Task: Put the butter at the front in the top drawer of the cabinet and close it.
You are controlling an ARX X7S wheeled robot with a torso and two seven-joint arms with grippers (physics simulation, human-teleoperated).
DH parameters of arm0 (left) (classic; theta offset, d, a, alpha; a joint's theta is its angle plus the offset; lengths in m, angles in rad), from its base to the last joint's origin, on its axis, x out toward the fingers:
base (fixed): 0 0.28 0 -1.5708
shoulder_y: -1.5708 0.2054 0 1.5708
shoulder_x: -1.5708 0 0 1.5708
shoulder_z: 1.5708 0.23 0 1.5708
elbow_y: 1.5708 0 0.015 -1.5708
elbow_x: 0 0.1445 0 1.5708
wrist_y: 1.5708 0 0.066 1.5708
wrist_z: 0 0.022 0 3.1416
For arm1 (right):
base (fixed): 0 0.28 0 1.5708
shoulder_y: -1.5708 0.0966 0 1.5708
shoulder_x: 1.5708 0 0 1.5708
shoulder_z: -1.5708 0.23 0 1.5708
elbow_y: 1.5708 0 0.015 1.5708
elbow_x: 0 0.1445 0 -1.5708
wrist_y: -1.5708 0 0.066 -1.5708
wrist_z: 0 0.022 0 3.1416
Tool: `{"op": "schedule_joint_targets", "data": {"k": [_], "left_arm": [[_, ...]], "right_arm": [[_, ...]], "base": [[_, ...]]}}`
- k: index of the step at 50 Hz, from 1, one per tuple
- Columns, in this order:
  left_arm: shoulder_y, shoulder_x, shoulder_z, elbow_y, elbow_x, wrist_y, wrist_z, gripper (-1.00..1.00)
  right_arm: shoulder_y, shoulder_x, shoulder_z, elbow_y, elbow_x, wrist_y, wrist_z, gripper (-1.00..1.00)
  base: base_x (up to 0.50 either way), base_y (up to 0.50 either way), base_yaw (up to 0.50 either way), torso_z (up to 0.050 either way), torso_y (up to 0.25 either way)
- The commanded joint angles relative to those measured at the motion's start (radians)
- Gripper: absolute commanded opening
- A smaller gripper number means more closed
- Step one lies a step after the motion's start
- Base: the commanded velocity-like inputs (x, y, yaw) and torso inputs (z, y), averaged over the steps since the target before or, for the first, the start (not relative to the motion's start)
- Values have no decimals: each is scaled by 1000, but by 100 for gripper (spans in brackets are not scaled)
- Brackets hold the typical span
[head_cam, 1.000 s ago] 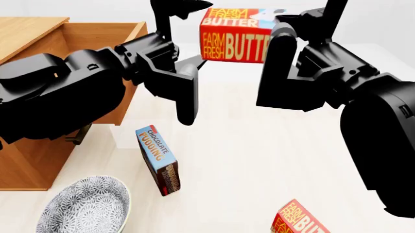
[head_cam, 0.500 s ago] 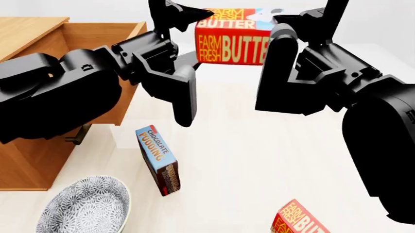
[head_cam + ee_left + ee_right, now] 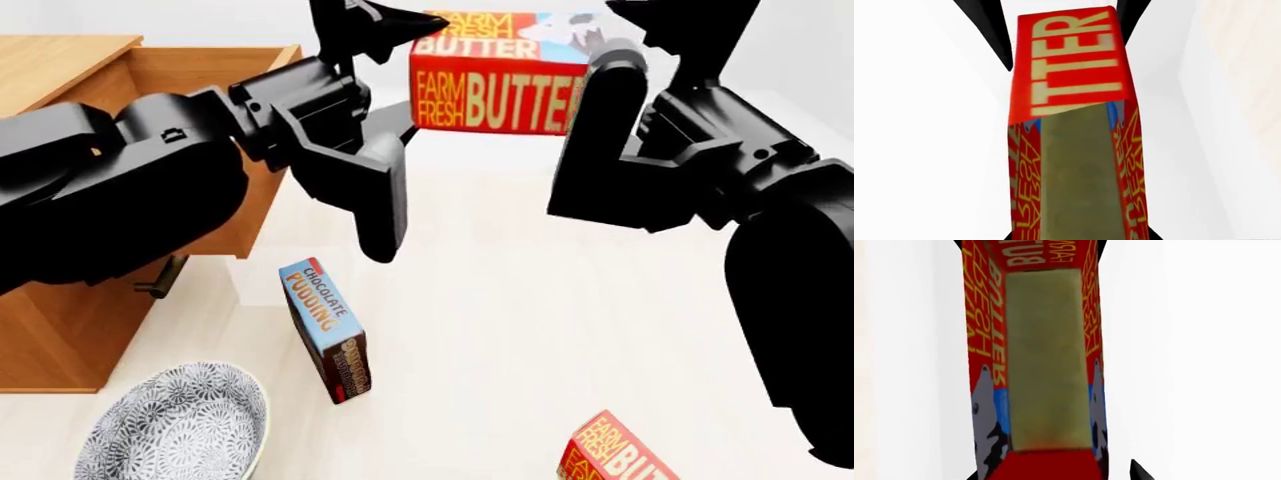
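at the top centre of the head view i have the butter held up off the worktop, pinched in the left claw, with its printed face toward the camera and its long axis running across the frame, left to right. my left claw sits at the carton's left end, the right claw at its right end. each wrist view is filled by the butter seen end-on and close, dark finger shapes flanking it at the frame edges, so i judge the left claw is closed on the carton and the right has opened and is backing off its end, though the contact itself is hidden

the relation that matters: the top drawer stands pulled open at the upper left of the head view, its cavity beneath the left arm, and the cabinet runs down the left edge. so the butter has to travel leftward and down, and the left arm reaches across the opening. it is the nearer arm, and i judge it the one to carry the carton in once the right is clear

lower in the frame, the chocolate pudding box stands on edge at the centre left, a patterned bowl at the bottom left, and a second butter carton at the bottom edge, all well apart from the raised carton
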Motion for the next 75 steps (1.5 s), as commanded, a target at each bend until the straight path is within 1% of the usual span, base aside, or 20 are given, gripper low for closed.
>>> {"op": "schedule_joint_targets", "data": {"k": [1,12,16,18,24,26,29,31,35,37,38,41,42,45,50,59,64,68,73,75], "left_arm": [[-18,-13,-5,9,-7,-30,8,-100],[-58,-36,-21,38,1,-99,29,-100],[-71,-60,-76,120,-126,-239,64,-100],[-83,-70,-115,178,-207,-334,70,-100],[-122,-60,-276,327,-608,-755,42,-100],[-125,-38,-360,334,-785,-909,-25,-100],[-129,19,-499,256,-1054,-1147,-197,-100],[-128,41,-560,202,-1141,-1210,-284,-100],[-135,61,-622,123,-1200,-1263,-405,-100],[-138,70,-645,89,-1219,-1284,-458,-100],[-140,74,-658,71,-1230,-1291,-479,-100],[-156,83,-676,16,-1249,-1314,-502,-100],[-163,87,-682,-9,-1260,-1330,-513,-100],[-187,101,-716,-101,-1292,-1355,-540,-100],[-212,121,-731,-239,-1276,-1346,-556,-100],[-243,169,-660,-475,-1147,-1245,-419,-100],[-296,260,-571,-729,-1046,-1198,-263,-100],[-365,402,-496,-1104,-959,-1171,-83,-100],[-374,416,-646,-1139,-805,-1266,-41,-100],[-361,421,-786,-1139,-681,-1304,-35,-100]], "right_arm": [[-31,79,55,-44,-86,73,34,100],[-91,169,89,-133,-104,188,29,100],[-128,165,145,-175,-63,253,39,100],[-168,135,226,-203,9,298,49,100],[-272,-23,488,-243,173,416,60,100],[-304,-79,549,-245,202,435,67,100],[-341,-210,690,-244,256,517,62,100],[-334,-305,791,-249,288,608,38,100],[-300,-455,945,-289,313,757,-33,100],[-299,-534,979,-260,175,757,-154,100],[-289,-587,961,-242,25,757,-293,100],[-232,-723,926,-168,-425,756,-684,100],[-217,-748,934,-150,-568,756,-746,100],[-185,-801,976,-105,-679,752,-839,100],[-175,-850,1036,-79,-740,747,-892,100],[-194,-852,1085,-119,-695,744,-837,100],[-200,-841,1077,-136,-745,744,-876,100],[-206,-836,1077,-148,-783,740,-917,100],[-212,-835,1070,-159,-826,740,-965,100],[-217,-835,1069,-164,-846,741,-990,100]], "base": [[0,0,0,0,10],[0,0,0,0,1],[0,0,0,0,3],[0,0,0,5,0],[0,0,0,0,2],[0,0,1,0,0],[0,0,0,0,0],[0,0,1,0,0],[0,0,0,0,3],[0,0,0,0,0],[0,0,0,0,0],[0,0,0,3,3],[0,0,0,0,0],[0,0,0,0,0],[0,0,0,0,2],[0,0,0,0,1],[0,0,0,2,2],[0,0,0,0,0],[0,0,0,0,2],[0,0,0,0,5]]}}
